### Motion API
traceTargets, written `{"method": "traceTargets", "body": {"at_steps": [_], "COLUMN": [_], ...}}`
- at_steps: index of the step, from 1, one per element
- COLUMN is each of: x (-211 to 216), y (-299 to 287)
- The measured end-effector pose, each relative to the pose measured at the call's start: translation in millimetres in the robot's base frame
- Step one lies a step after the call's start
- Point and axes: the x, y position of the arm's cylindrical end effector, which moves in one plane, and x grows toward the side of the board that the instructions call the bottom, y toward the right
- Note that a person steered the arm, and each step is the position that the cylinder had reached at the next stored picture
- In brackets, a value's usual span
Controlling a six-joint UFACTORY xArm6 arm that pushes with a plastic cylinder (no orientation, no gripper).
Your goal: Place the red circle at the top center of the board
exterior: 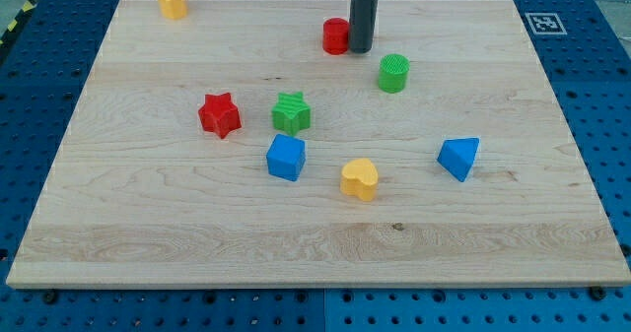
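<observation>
A wooden board (315, 224) is seen lying on a blue pegboard table (39, 86). The dark rod (362, 7) comes down from the view's top, and my tip (361, 50) is set against the right side of the red circle (336, 35); no claw is carried, so nothing is gripped. The red circle is found near the board's top edge, about at its centre. From the red circle, the green cylinder (393, 73) is placed just to the lower right, the green star (291, 112) below, and the red star (220, 114) to the lower left. The blue cube (286, 158), yellow heart (360, 179) and blue triangle (458, 159) are seen farther below it. The yellow block (172, 1) is found well to its left, at the board's top edge.
</observation>
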Motion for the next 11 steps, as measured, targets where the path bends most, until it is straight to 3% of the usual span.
{"method": "traceTargets", "body": {"at_steps": [3, 5, 11], "x": [4.9, 49.2, -7.3], "y": [-17.8, -31.6, -53.4]}}
